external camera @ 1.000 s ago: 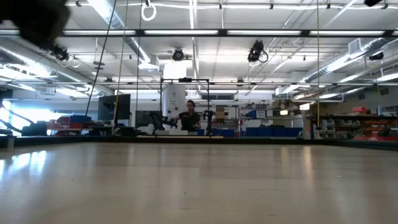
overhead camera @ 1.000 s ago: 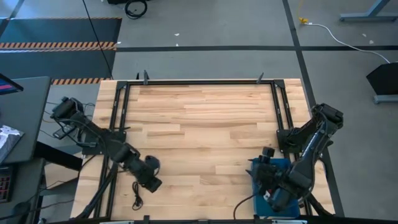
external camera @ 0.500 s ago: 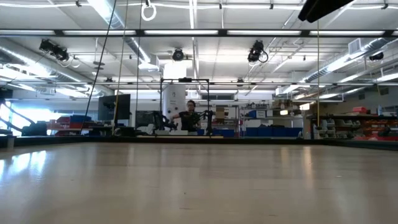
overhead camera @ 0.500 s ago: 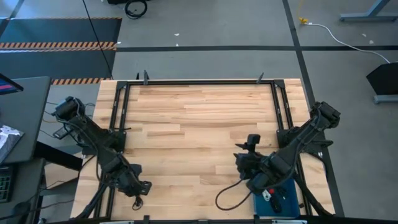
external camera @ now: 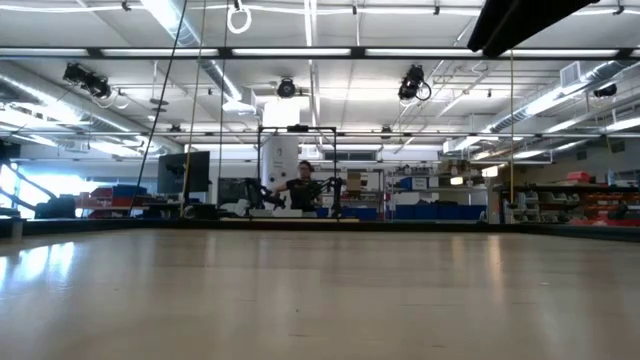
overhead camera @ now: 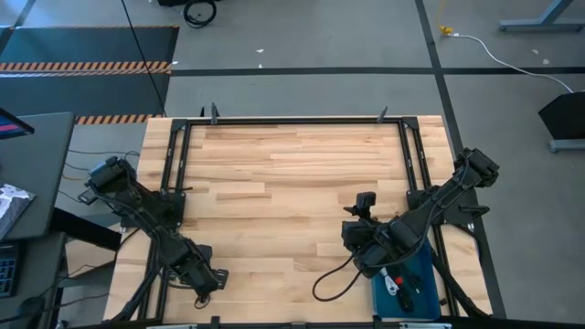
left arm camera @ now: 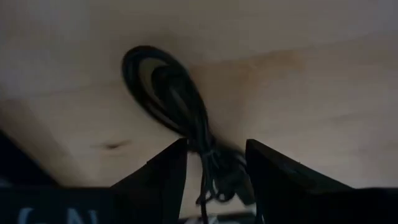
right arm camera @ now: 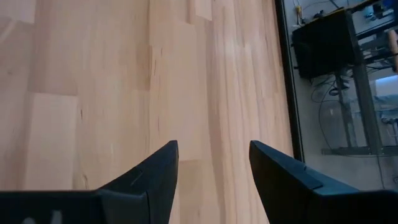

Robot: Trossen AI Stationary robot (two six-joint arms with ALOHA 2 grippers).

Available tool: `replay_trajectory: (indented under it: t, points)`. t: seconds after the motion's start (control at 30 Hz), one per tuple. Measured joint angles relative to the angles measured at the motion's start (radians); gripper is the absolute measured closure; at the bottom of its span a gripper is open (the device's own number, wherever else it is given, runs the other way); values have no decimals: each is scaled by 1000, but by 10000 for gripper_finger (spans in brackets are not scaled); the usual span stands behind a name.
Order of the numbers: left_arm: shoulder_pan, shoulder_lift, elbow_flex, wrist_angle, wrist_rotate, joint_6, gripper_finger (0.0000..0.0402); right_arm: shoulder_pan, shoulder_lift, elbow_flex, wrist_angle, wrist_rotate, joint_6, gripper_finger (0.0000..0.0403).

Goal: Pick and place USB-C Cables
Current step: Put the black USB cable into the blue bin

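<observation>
A small black USB-C cable bundle (left arm camera: 180, 106) lies coiled on the wood near the table's near left corner, and its end (overhead camera: 199, 299) shows below my left gripper (overhead camera: 204, 281) in the high view. In the left wrist view my left gripper (left arm camera: 214, 174) is open and low over it, one finger on each side of the bundle's narrow end. My right gripper (overhead camera: 356, 239) is open over bare wood, just left of the blue tray (overhead camera: 422, 274). The tray holds small cable bundles (overhead camera: 399, 285); white and red bits show.
A black cord (overhead camera: 331, 281) loops on the wood beside the right arm. A black frame (overhead camera: 292, 121) runs along the table's far, left and right sides. Bare wood fills the middle (overhead camera: 292, 183). A person (external camera: 303, 188) sits far off in the room.
My left gripper has moved toward the table's near left corner and come down over the black bundle, which has stayed put. My right gripper has left the blue tray, swinging toward the table's left and far side, and now hangs over bare wood; the tray's contents show again.
</observation>
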Motion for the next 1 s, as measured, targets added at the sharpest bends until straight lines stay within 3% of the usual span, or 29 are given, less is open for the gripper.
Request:
replay_trajectory:
  t: [0.2,0.57,0.7,0.9,1.0]
  points:
    - [3,67,4,22,58,-2,230,7,0,0,-1,-1,14,199]
    - [-5,73,5,-12,42,46,234,43,0,0,-1,-90,81,199]
    - [-6,73,3,-17,43,79,271,53,0,0,-1,-99,97,199]
    - [-6,73,1,-20,44,131,366,63,0,0,3,-114,110,199]
    - [-5,73,1,-12,43,172,370,64,0,0,3,-114,119,199]
